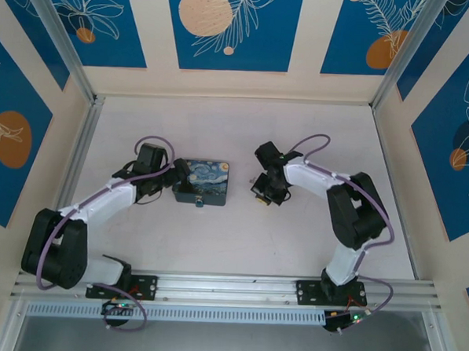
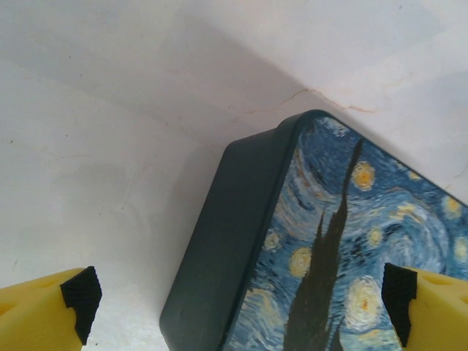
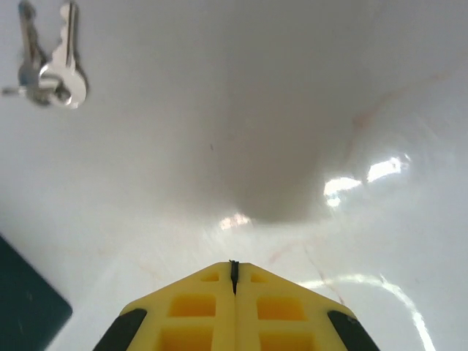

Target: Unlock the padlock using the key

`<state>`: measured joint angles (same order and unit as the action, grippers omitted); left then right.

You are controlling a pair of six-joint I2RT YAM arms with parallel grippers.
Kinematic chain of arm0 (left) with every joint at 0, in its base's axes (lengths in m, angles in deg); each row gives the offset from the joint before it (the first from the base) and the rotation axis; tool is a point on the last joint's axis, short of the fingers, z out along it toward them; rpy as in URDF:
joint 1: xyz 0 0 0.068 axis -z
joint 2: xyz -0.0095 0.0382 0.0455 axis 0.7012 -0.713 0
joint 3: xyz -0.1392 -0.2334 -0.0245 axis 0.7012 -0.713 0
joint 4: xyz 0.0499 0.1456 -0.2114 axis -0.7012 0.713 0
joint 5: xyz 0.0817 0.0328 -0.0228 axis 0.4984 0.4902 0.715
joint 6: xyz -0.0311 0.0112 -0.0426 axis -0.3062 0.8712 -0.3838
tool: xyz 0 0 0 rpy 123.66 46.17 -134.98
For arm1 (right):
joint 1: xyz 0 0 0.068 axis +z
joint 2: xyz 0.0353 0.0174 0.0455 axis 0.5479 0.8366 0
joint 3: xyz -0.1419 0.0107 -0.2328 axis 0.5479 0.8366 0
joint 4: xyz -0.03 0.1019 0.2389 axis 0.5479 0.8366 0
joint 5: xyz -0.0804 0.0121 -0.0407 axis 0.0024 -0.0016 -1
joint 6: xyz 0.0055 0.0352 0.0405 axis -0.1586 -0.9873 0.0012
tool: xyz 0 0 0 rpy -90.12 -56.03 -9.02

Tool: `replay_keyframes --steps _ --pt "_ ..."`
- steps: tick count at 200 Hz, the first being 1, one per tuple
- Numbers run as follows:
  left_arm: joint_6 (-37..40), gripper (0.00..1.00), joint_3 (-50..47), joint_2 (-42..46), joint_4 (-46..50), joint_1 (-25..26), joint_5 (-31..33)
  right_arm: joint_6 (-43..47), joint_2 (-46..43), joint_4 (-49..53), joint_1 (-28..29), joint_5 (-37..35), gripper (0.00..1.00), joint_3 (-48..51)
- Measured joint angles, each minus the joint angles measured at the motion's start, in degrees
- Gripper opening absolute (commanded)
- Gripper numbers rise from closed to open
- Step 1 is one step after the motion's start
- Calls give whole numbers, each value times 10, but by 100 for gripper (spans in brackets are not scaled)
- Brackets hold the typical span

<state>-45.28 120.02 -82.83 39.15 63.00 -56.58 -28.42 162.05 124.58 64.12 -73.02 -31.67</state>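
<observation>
The painted box [image 1: 205, 182] lies at mid-table, and the small bluish padlock [image 1: 199, 199] hangs at its near side. My left gripper [image 1: 175, 177] is at the box's left end and stands open. In the left wrist view its yellow fingers [image 2: 44, 311] are spread wide over the box's corner [image 2: 234, 241] without touching it. The key [image 3: 67, 55] lies flat on the table with a second key on one ring, just ahead and left of my right gripper [image 3: 234, 266]. That gripper [image 1: 259, 194] is shut, pad against pad, and I see nothing between its fingers.
A dark corner of the box [image 3: 25, 307] shows at the lower left of the right wrist view. The white tabletop [image 1: 245, 121] is walled at the back and both sides, with an aluminium rail [image 1: 236, 286] along the near edge.
</observation>
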Motion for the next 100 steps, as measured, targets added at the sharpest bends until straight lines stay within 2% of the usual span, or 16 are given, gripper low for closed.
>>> replay_keyframes --steps 7,11,15,26,35,53,100 --pt "0 100 0 -5 -1 0 0 3 -21 -6 0 1 0 16" --pt "0 100 1 -7 -2 0 0 3 -31 -9 0 1 4 23" --pt "0 100 1 -10 -3 0 0 5 -41 -12 -1 2 9 29" --pt "0 100 4 -17 -4 0 0 8 -59 -17 -5 7 39 38" --pt "0 100 6 -21 -7 0 0 10 -61 -23 -10 11 49 37" --pt "0 100 9 -26 -13 1 0 12 -47 -25 -23 16 56 20" --pt "0 100 15 -26 -14 2 0 13 70 -3 -31 12 58 -141"
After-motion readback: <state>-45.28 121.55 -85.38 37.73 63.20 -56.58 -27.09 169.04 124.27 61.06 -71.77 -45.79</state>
